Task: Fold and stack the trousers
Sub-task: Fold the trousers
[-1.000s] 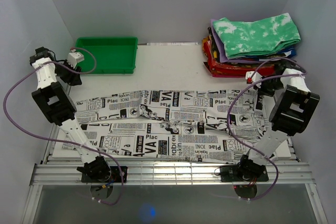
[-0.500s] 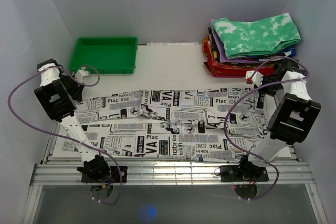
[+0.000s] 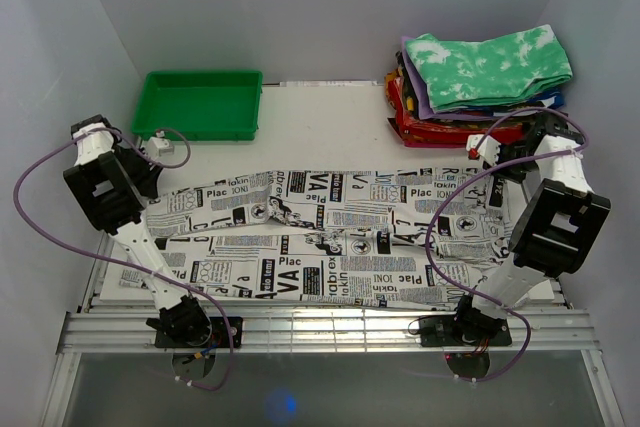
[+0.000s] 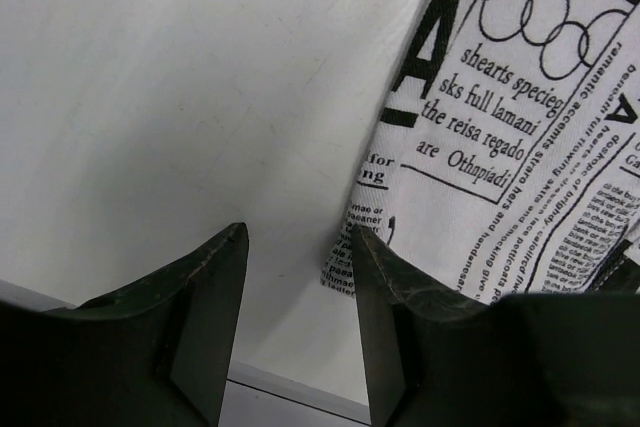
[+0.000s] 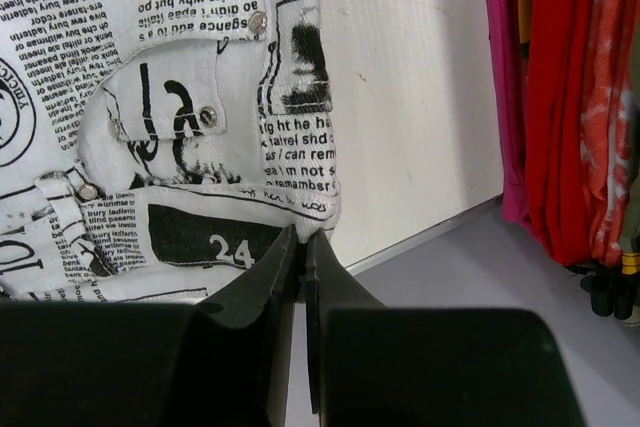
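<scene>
Left wrist cam shows what the top one can't: the left gripper (image 4: 297, 247) has its fingers spread over bare table (image 4: 150, 97), with a hem corner of the trousers (image 4: 500, 147) just beside one finger. The trousers lie flat across the near half of the table, soft white cloth in newsprint. The right gripper (image 5: 301, 239) is clenched at the waistband edge, near some metal snaps (image 5: 207, 115). Can't tell if any cloth's caught. A folded pile (image 5: 560, 97) sits far right.

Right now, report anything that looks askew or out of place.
Nothing spilled or damaged. The trousers lie unfolded across the table, rumpled along the middle; the tie-dye garment sits crooked atop the far-right pile.
</scene>
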`<state>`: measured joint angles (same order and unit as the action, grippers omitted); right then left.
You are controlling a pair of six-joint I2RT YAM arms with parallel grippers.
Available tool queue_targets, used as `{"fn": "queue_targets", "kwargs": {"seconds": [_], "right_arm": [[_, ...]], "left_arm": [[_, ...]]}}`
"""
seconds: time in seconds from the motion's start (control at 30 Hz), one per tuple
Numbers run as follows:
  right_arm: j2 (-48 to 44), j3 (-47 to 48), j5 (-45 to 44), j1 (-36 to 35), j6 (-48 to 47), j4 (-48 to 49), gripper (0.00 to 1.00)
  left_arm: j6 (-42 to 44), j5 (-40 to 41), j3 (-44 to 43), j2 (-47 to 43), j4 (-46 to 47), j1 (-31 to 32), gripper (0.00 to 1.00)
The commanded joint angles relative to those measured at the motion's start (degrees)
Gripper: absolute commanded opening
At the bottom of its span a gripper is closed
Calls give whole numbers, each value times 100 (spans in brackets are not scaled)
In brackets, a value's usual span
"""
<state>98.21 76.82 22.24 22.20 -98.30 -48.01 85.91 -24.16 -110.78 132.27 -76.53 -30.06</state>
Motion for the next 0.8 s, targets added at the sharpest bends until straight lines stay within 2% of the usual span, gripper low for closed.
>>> {"fn": "queue_targets", "kwargs": {"seconds": [0.0,0.17,0.5,0.63,0.7,0.77], "right_arm": [[-22,246,-27,-22,-40,-86,8],[14,299,-18,-31,-84,-68,8],[128,483,-71,-57,-119,-138,8],[110,475,-97,-57,-93,-139,8],[102,387,-71,-57,-40,-60,8],[136,413,-53,-75,47,19,8]], "left_arm": [[-21,-378,-355,-87,-380,-17,57],[110,-546,-296,-377,-389,-8,57],[-30,-221,592,-360,-380,-26,55],[-4,-159,655,-447,-371,-69,51],[-47,-2,707,-421,-371,-87,35],[-328,-70,576,-334,-240,-87,11]]}}
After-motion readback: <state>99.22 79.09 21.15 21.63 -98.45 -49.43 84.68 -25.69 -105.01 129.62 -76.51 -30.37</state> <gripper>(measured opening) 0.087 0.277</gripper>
